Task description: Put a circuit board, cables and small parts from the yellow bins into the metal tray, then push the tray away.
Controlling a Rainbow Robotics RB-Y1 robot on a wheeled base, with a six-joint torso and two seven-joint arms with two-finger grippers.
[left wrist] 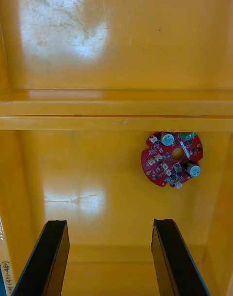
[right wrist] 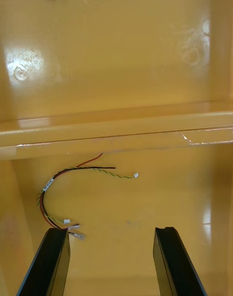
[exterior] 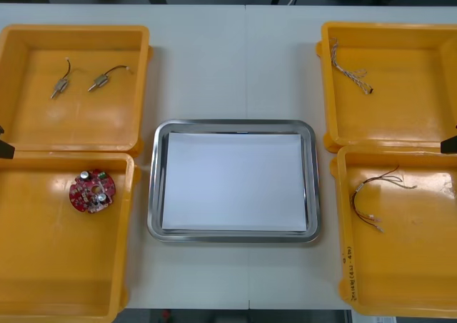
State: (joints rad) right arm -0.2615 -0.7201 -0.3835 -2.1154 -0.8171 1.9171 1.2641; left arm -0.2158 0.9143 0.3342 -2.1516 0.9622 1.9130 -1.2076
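Observation:
The metal tray [exterior: 153, 194], white inside, lies at the middle of the table. A round red circuit board [exterior: 92, 190] rests in the near left yellow bin [exterior: 50, 266]. My left gripper [left wrist: 109, 225] hovers open over that bin's floor, with the board [left wrist: 172, 159] a little beyond one fingertip. Two small metal parts [exterior: 59, 86] lie in the far left bin. A red and yellow cable [exterior: 375, 198] lies in the near right bin [exterior: 414, 266]. My right gripper [right wrist: 111, 233] is open above it, the cable [right wrist: 58, 189] close to one finger.
A twisted blue and white cable [exterior: 350, 69] lies in the far right bin [exterior: 407, 101]. The bins flank the tray closely on both sides. Bare table runs beyond the tray to the far edge.

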